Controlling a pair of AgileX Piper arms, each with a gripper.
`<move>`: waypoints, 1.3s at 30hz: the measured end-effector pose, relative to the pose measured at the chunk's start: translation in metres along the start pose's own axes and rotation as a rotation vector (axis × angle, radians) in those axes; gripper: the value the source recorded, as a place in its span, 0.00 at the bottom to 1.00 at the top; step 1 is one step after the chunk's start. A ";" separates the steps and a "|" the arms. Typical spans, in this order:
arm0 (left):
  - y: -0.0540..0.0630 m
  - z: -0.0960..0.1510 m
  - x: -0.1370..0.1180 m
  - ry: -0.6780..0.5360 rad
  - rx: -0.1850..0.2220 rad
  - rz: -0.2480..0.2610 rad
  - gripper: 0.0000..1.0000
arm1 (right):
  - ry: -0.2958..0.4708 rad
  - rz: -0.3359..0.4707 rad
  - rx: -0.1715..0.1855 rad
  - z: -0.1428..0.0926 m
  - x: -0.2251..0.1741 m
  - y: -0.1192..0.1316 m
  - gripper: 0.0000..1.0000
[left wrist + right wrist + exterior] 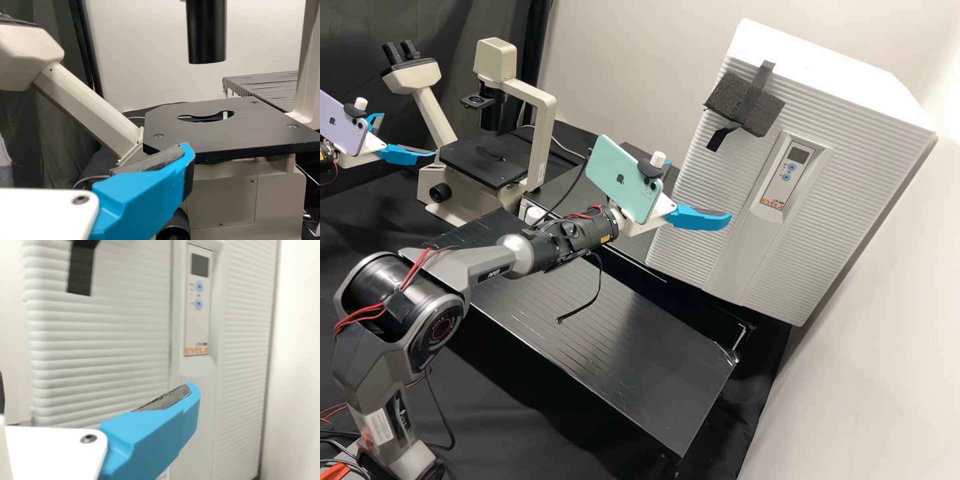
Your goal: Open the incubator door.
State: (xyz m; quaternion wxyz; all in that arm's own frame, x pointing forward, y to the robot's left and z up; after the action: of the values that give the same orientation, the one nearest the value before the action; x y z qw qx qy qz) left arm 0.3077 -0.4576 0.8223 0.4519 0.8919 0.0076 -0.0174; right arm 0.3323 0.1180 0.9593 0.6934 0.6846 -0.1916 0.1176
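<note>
My right end effector [701, 212] stands wide and empty in front of the incubator [833, 80], near its door [100, 340] – a bare grey pad [165, 399] shows along one blue finger [160, 432], with nothing pressed against it. I take this wide, forward pose to be for getting at the door edge. My left end effector [407, 151], also wide and empty, is well apart from the incubator, by the microscope [533, 100]; I judge it is out there because one arm should do for the pull.

On the incubator's front, near the upper corner on the microscope side, a foam block [743, 103] is held by black tape [763, 75]. I'd guess it is there to give me something soft to hook or push, and that it could twist or peel if I dragged it sideways.

The door itself is the incubator's front face: white, ribbed crosswise, and it looks closed. Down it runs a smooth, paler column, holding a control panel [790, 167] with a dark little display and two round blue buttons. Next I should move to the door's edge on the foam side – keeping clear of those buttons
</note>
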 end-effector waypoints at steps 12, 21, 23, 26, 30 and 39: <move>0.000 0.000 0.000 0.000 0.000 0.000 1.00 | -0.002 0.029 0.039 0.002 0.006 0.008 0.00; 0.000 0.000 0.000 0.000 0.000 0.000 1.00 | 0.012 0.017 0.052 0.000 0.007 0.009 0.00; 0.000 0.000 0.000 0.000 0.000 0.000 1.00 | 0.011 0.014 0.052 0.000 0.007 0.008 0.00; 0.000 0.000 0.000 0.000 0.000 0.000 1.00 | 0.011 0.012 0.052 0.000 0.007 0.008 0.00; 0.000 0.000 0.000 0.000 0.000 0.000 1.00 | 0.016 0.009 0.044 -0.001 0.007 0.008 0.00; 0.000 0.000 0.000 0.000 0.000 0.000 1.00 | 0.016 -0.011 0.037 -0.001 0.007 0.006 0.00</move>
State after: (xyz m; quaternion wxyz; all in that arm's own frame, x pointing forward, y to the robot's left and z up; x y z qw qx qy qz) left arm 0.3077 -0.4576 0.8223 0.4519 0.8919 0.0076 -0.0174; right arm 0.3358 0.1184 0.9678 0.6828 0.6973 -0.1801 0.1229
